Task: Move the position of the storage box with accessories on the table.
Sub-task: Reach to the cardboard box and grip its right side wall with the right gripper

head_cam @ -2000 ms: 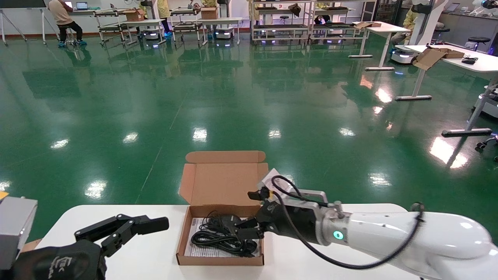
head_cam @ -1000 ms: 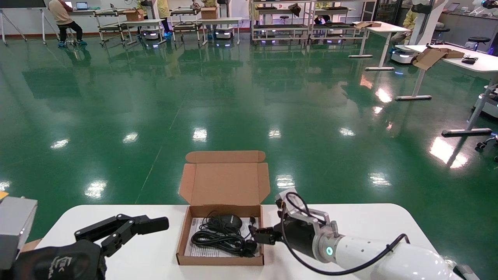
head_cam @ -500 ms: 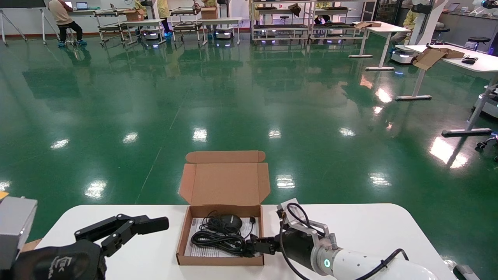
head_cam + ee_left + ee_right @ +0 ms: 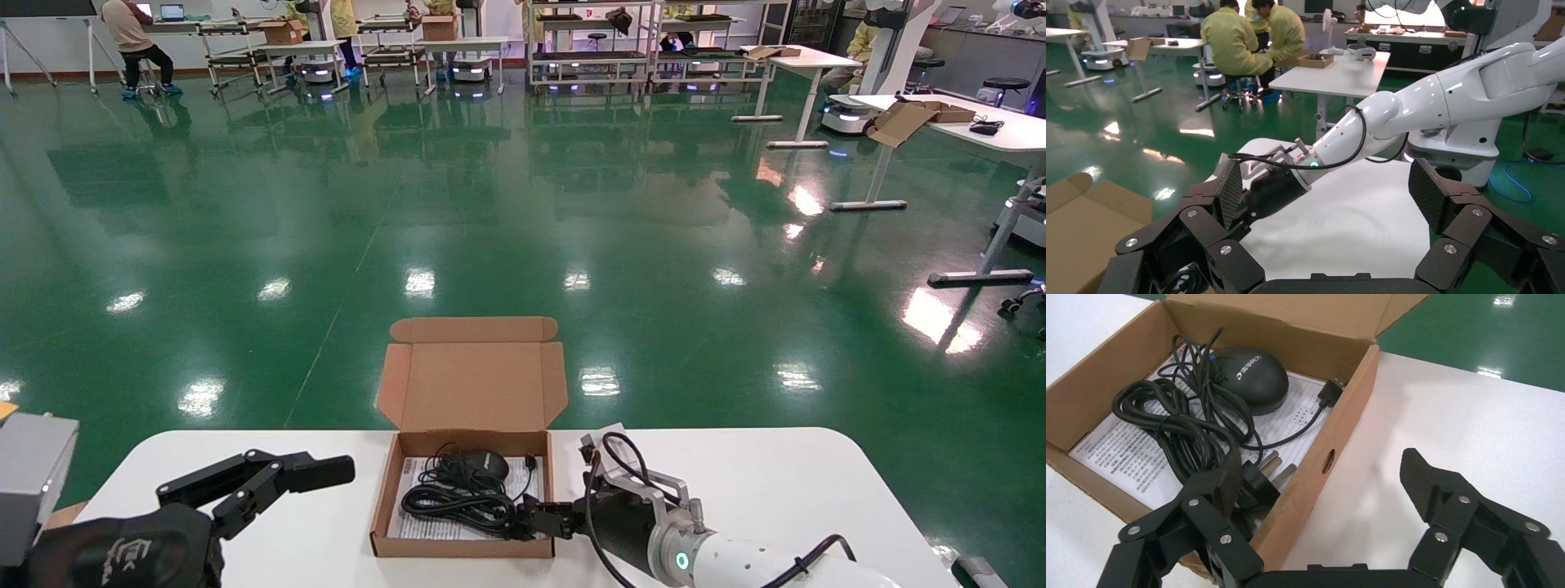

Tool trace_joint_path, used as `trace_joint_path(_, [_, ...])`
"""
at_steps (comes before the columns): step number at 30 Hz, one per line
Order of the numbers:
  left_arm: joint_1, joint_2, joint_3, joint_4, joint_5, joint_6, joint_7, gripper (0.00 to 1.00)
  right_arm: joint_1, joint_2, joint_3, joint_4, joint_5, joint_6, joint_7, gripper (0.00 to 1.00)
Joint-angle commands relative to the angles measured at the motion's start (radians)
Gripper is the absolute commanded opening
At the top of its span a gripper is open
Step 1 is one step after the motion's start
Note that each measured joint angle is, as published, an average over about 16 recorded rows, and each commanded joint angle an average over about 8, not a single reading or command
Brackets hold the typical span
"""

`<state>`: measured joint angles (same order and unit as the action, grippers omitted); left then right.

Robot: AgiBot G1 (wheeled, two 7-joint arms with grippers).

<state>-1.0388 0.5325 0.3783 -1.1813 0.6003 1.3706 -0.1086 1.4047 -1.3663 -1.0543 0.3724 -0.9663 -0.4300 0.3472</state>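
Under both my grippers spreads the table (image 4: 760,474), a smooth white slab with rounded corners. On it, just to the left of my right gripper (image 4: 1321,478), sits the storage box (image 4: 384,490), shallow brown corrugated cardboard with its hinged flap lid standing up at the far side and small tabs folded out. My right gripper has its jaws spread wide and straddles the box's right wall near the front corner: one ribbed black finger (image 4: 1223,484) reaches inside over the contents, the other hangs outside above bare tabletop. It grips nothing; whether the inner finger touches the cable I cannot tell. My left gripper (image 4: 270,478) hovers well off to the box's left, its black linkage fingers splayed apart and empty.

Inside the box, beyond my right gripper's inner finger, a white printed paper sheet (image 4: 1131,453) lines the floor. On it lies a coiled black cable (image 4: 1177,432) in glossy loops, its plug (image 4: 1269,471) with metal prongs close by that finger. Farther in rests a rounded black mouse (image 4: 1251,370), and a small USB connector (image 4: 1332,390) lies by the right wall.
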Motion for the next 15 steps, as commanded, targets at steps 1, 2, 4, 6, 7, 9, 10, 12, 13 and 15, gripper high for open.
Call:
trace_joint_path(1, [0.000, 0.000, 0.000, 0.000, 0.000, 0.000, 0.000, 1.00, -0.001, 0.000, -0.008, 0.001, 0.014, 0.005, 0.001, 0.00])
trace_joint_path(2, [0.000, 0.000, 0.000, 0.000, 0.000, 0.000, 0.000, 1.00, -0.001, 0.000, -0.011, 0.001, 0.021, 0.008, 0.001, 0.00])
trace_joint_path(4, [0.000, 0.000, 0.000, 0.000, 0.000, 0.000, 0.000, 1.00, -0.003, 0.000, -0.019, 0.000, 0.033, 0.013, 0.001, 0.00])
trace_joint_path(6, [0.000, 0.000, 0.000, 0.000, 0.000, 0.000, 0.000, 1.00, -0.005, 0.000, -0.026, -0.001, 0.046, 0.018, 0.002, 0.00])
trace_joint_path(7, [0.000, 0.000, 0.000, 0.000, 0.000, 0.000, 0.000, 1.00, -0.006, 0.000, -0.029, -0.001, 0.052, 0.021, 0.002, 0.00])
trace_joint_path(9, [0.000, 0.000, 0.000, 0.000, 0.000, 0.000, 0.000, 1.00, -0.008, 0.000, -0.036, -0.001, 0.064, 0.026, 0.003, 0.00])
trace_joint_path(10, [0.000, 0.000, 0.000, 0.000, 0.000, 0.000, 0.000, 1.00, -0.009, 0.000, -0.039, -0.002, 0.070, 0.029, 0.004, 0.00])
trace_joint_path(12, [0.000, 0.000, 0.000, 0.000, 0.000, 0.000, 0.000, 1.00, -0.010, 0.000, -0.045, -0.001, 0.083, 0.034, 0.006, 0.00])
trace_joint_path(13, [0.000, 0.000, 0.000, 0.000, 0.000, 0.000, 0.000, 1.00, -0.011, 0.001, -0.048, -0.001, 0.089, 0.037, 0.007, 0.00])
trace_joint_path(15, [0.000, 0.000, 0.000, 0.000, 0.000, 0.000, 0.000, 1.00, -0.014, 0.001, -0.054, 0.000, 0.101, 0.043, 0.009, 0.00])
